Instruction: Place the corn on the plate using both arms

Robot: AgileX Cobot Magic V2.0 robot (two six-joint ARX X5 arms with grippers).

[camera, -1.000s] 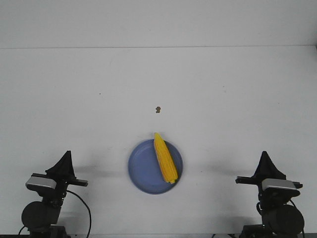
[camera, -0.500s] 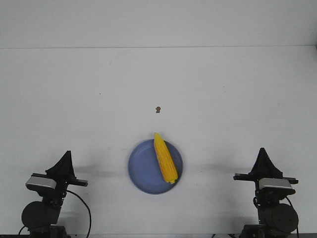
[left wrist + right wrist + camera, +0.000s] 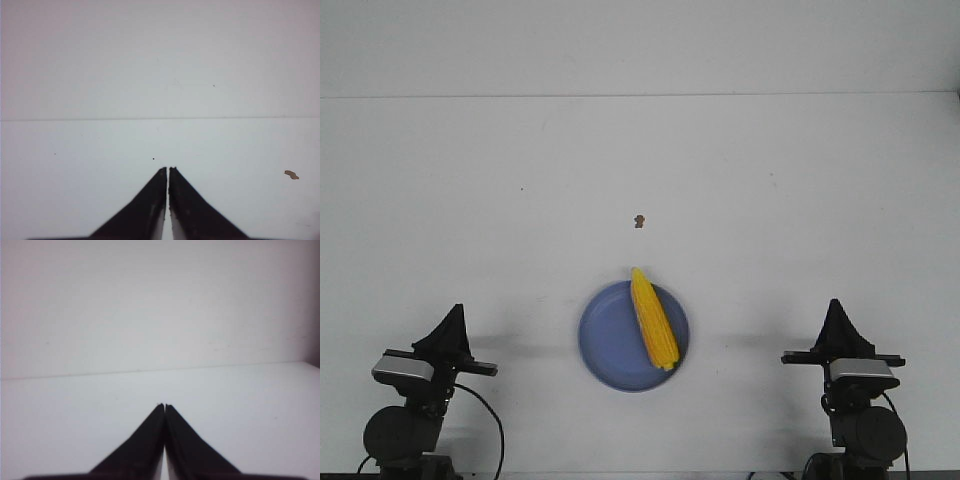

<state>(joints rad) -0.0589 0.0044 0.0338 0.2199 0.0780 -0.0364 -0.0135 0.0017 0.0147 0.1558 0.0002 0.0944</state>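
Corn (image 3: 653,320) lies on the plate (image 3: 610,350); left tool (image 3: 167,170) and right tool (image 3: 164,406) both pressed together, holding nothing.

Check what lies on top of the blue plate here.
The corn lies on the plate, over its right half, pointed tip reaching past the far rim. The rest of the plate shows bare; the part beneath the cob is covered.

Corn (image 3: 653,320) bright yellow, plate (image 3: 610,345) plain periwinkle blue, table (image 3: 500,200) white w/ small brown speck (image 3: 638,221), both arms' fingers black.
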